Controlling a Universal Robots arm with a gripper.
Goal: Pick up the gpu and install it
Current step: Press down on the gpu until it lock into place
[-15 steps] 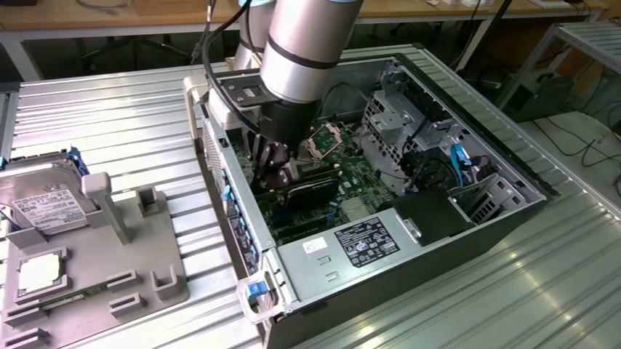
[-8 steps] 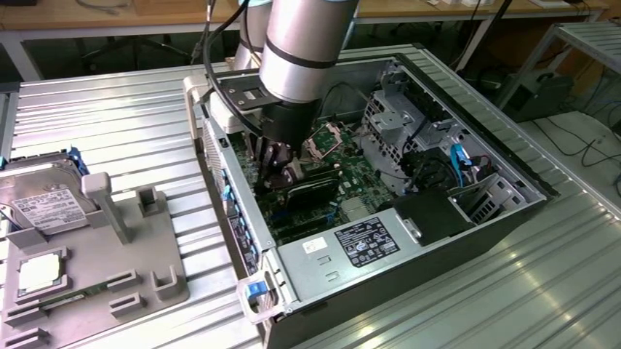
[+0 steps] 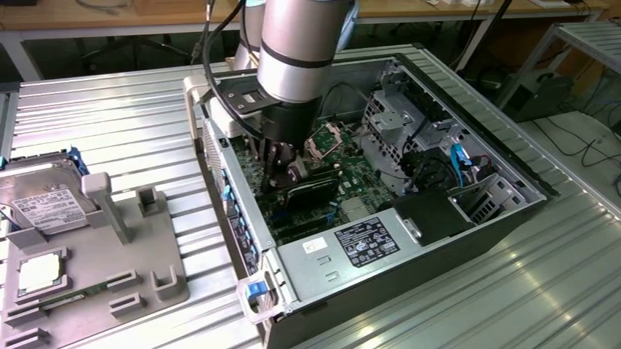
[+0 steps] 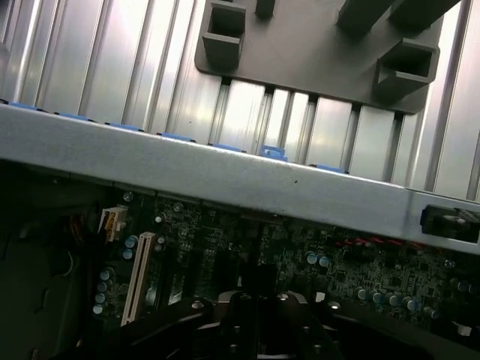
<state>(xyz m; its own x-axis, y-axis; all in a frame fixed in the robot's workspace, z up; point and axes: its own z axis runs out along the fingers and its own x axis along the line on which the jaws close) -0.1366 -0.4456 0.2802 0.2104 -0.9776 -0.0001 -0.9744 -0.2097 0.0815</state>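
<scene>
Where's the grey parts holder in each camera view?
Exterior view: grey parts holder at the exterior view's left, on the ribbed table beside the open computer case.
Wrist view: grey parts holder beyond the case.
Shared landmark: the silver case wall with blue clips.

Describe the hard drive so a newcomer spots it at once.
Start at the open computer case in the middle, then look to the exterior view's left edge, where a grey holder tray lies on the ribbed metal table. The hard drive lies at the tray's far end: a silver box with a white printed label, unlike the small square chip nearer the camera.
</scene>
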